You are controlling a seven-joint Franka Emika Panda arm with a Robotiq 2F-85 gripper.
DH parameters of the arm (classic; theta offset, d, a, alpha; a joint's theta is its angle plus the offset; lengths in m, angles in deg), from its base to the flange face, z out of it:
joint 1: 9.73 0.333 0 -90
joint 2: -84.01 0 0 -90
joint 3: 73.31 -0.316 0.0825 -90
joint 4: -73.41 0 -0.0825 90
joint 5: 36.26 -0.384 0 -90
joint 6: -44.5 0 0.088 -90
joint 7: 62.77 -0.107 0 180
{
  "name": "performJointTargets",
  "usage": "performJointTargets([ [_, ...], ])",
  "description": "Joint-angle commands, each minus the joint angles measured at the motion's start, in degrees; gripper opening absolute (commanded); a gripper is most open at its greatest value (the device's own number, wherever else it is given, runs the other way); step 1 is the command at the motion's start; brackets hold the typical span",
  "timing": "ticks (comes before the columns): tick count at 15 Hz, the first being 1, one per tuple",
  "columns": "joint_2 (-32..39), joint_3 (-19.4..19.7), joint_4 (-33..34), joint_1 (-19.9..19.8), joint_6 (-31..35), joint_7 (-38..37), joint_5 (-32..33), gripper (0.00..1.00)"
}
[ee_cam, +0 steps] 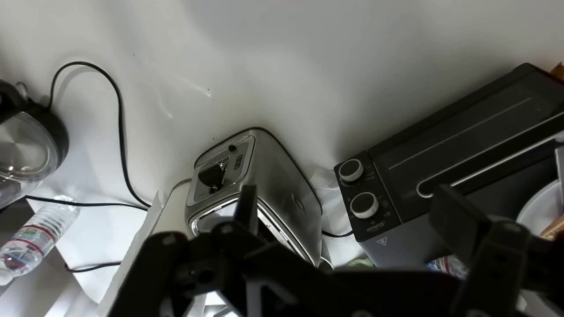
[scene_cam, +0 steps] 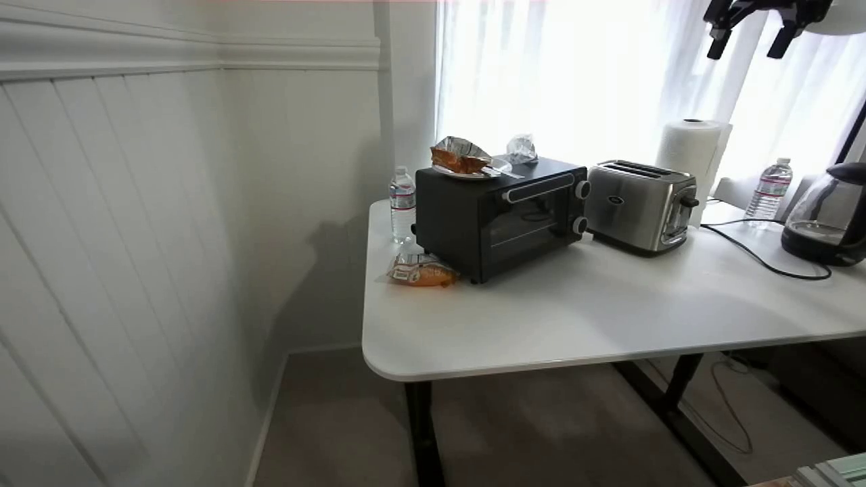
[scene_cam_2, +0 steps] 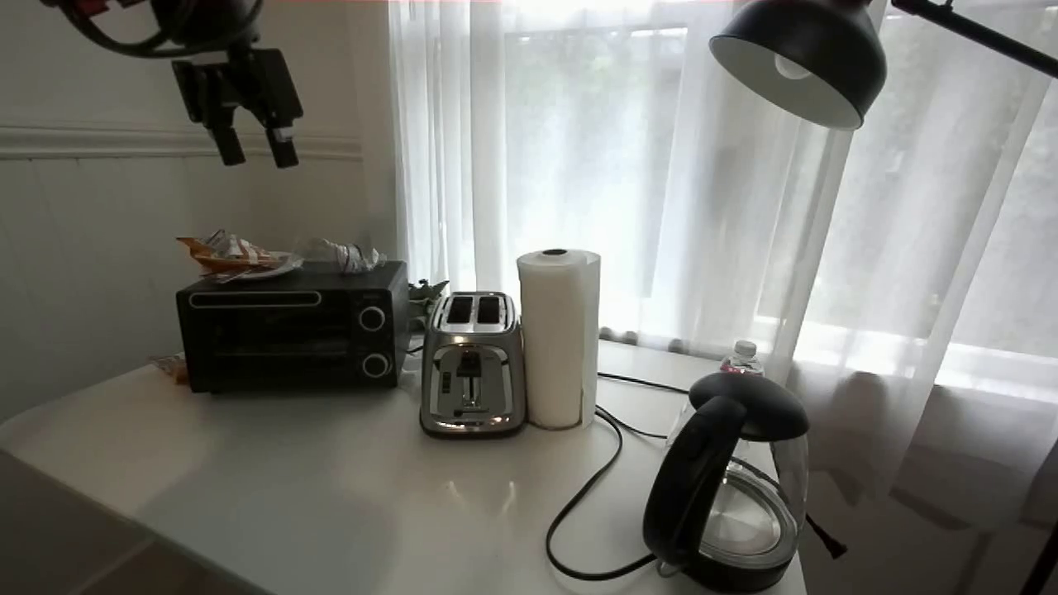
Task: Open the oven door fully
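Robot gripper (scene_cam_2: 258,155) hangs well above the white table (scene_cam_2: 331,487), its 2 fingers (scene_cam_2: 285,154) apart, holding nothing. At left stands the black oven (scene_cam: 463,220), beside the silver toaster (scene_cam_2: 473,372). The oven door (scene_cam: 531,220), on the near side, is closed, with a handle bar (scene_cam: 539,189) along the top. I judge that the step is the approach; the next move calls for lowering to this bar, hooking it and pulling it near and down.

In an exterior view, the line of sight ran slightly downward from outside the front edge (scene_cam: 622,354) of the worktop (scene_cam: 541,318), rounded corner (scene_cam: 383,364) foremost, toward the curtained window (scene_cam: 561,74). In an exterior view, it ran from close to the kettle (scene_cam_2: 740,512) toward the back edge (scene_cam_2: 653,355). Both exterior views shared the stretch from oven (scene_cam: 490,220) to kettle. The wrist view looked steeply down on that stretch, window side lowermost.
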Motion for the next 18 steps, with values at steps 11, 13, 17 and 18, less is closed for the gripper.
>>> performJointTargets([
  [11,3.12,-2.57,-1.33,3.92,-0.08,-6.31,-2.39,1.0],
  [13,4.77,-3.22,-1.63,4.59,0.62,-9.09,-3.81,1.0],
  [17,8.73,-3.38,-1.51,4.32,1.78,-16.75,-5.88,1.0],
  [18,9.38,-3.62,-2.11,3.97,4.34,-19.49,-5.76,1.0],
])
